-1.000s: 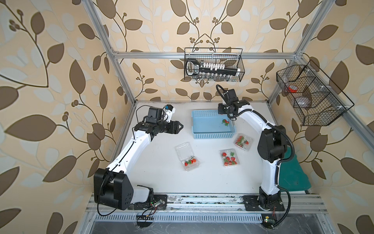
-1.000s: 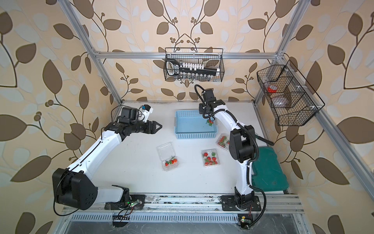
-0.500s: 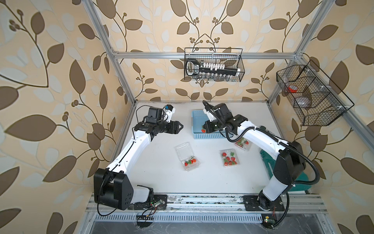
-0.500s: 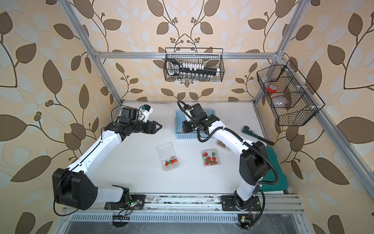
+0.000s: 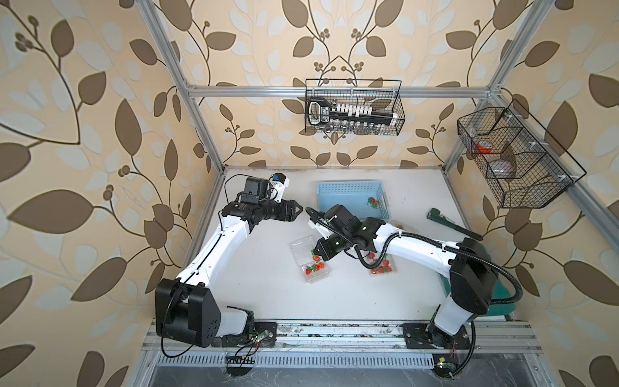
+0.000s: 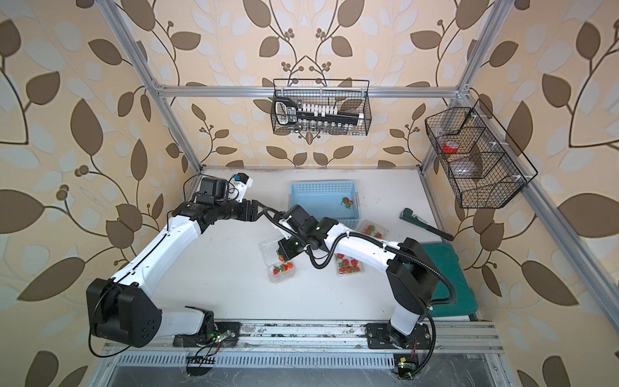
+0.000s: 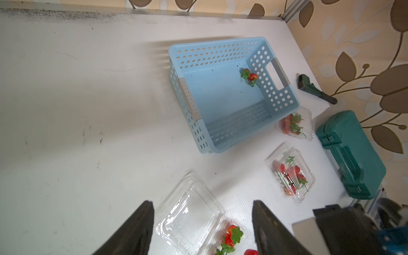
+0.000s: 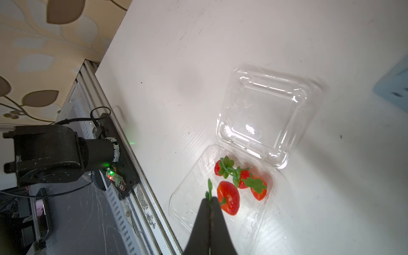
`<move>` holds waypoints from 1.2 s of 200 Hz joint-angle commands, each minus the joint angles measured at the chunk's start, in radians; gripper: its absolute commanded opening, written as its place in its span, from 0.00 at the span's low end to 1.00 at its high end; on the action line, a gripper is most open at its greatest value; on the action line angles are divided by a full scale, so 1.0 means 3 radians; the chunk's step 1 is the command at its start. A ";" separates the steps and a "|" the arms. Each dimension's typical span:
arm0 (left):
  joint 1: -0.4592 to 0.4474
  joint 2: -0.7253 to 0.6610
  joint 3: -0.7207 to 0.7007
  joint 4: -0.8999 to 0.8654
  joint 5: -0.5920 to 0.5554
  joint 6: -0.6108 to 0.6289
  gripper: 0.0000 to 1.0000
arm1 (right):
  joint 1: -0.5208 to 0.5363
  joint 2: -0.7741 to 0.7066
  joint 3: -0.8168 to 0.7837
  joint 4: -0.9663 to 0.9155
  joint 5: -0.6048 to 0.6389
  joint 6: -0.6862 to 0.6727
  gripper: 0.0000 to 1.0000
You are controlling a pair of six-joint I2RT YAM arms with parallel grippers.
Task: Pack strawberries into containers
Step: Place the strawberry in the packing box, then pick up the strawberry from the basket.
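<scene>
One arm was found repositioned: the R arm, a moment ago reaching into the blue basket (image 5: 348, 183) at the far side, has been swung left and nearward. The right gripper (image 8: 210, 201) is now over the open clamshell (image 8: 261, 114) at table ctr. Its jaws are pressed together on the green top of one strawberry (image 8: 228, 197), which is held hanging just above the tray half. Judged: carry completed, release pending. The L arm was not seen to move. The left gripper (image 5: 296, 211) is held clear of the table, far-left of the open clamshell, jaws spread, nothing between them.

Basket: nearly emptied. One or two leftover berries (image 7: 250, 76) are noted by its right wall, so at least one more trip is judged needed.

Containers, 3 noted:
- Open clamshell: lid laid back on the far side, three packed berries (image 8: 242, 178) lying in the tray.
- Middle clamshell (image 7: 305, 195), to its right: approx. five berries; lid state cannot be told.
- Third clamshell (image 7: 308, 117), just beside the basket's near-right corner: several berries, count unclear.
</scene>
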 commanded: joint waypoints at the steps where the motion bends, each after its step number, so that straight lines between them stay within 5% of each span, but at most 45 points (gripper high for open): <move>1: 0.0028 -0.0142 0.0004 0.0021 -0.0047 0.0043 0.72 | 0.0102 0.0134 -0.0060 -0.0012 -0.0057 -0.0016 0.00; 33: 0.0026 -0.0153 0.0000 0.0021 -0.0044 0.0044 0.72 | 0.0234 0.0300 -0.0036 -0.0091 0.0092 -0.0062 0.00; 80: 0.0029 -0.0150 -0.0001 0.0025 -0.0037 0.0038 0.72 | 0.0262 0.0267 -0.0006 -0.0124 0.0245 -0.0075 0.28; 114: 0.0028 -0.0142 -0.0001 0.0019 -0.0037 0.0038 0.72 | 0.0196 0.0079 0.0056 -0.0152 0.0335 -0.0106 0.32; 163: 0.0030 -0.0146 -0.0002 0.0023 -0.0037 0.0039 0.72 | -0.0614 -0.0196 0.0159 -0.0189 0.0483 -0.0110 0.31; 240: 0.0029 -0.0132 -0.0008 0.0026 -0.0032 0.0038 0.72 | -0.1814 0.0620 0.0876 -0.0333 0.1475 -0.0131 0.41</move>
